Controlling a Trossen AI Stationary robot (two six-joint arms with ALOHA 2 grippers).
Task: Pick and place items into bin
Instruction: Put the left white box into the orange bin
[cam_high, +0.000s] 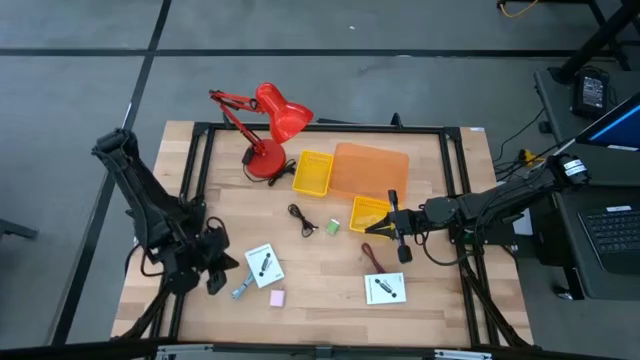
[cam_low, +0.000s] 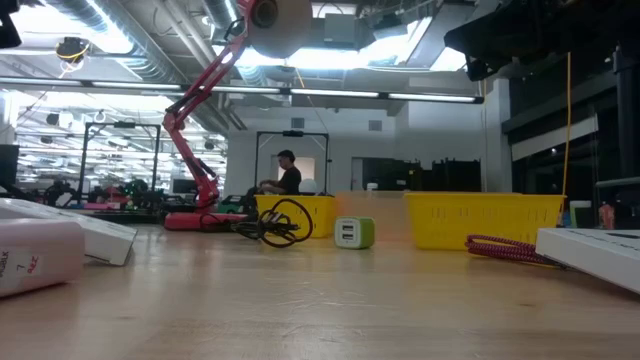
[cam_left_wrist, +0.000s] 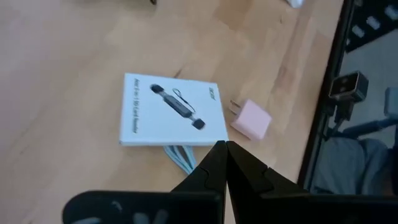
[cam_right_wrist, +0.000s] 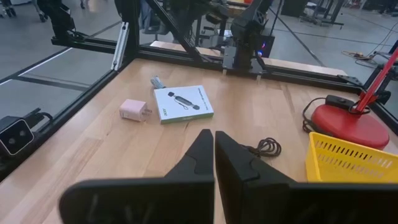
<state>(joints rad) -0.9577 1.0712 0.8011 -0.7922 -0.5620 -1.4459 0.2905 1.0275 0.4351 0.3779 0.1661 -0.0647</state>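
While both arms hang over the wooden table (cam_high: 320, 300), nothing is held. At the left edge, the left gripper (cam_high: 218, 283) sits clenched and empty, just beside a bluish-grey cable (cam_high: 241, 289) that pokes out from under a white card (cam_high: 264, 264). A pink block (cam_high: 277, 298) lies near that card. Toward the middle, a black cable (cam_high: 302, 218) lies coiled beside a green block (cam_high: 332, 228). Behind them stand a red lamp (cam_high: 268, 125) and a yellow bin (cam_high: 313, 172). Farther right, a maroon cord (cam_high: 373, 257) lies above a second white card (cam_high: 384, 288). The right gripper (cam_high: 383, 228) hangs clenched, empty, by a second yellow bin (cam_high: 368, 212).
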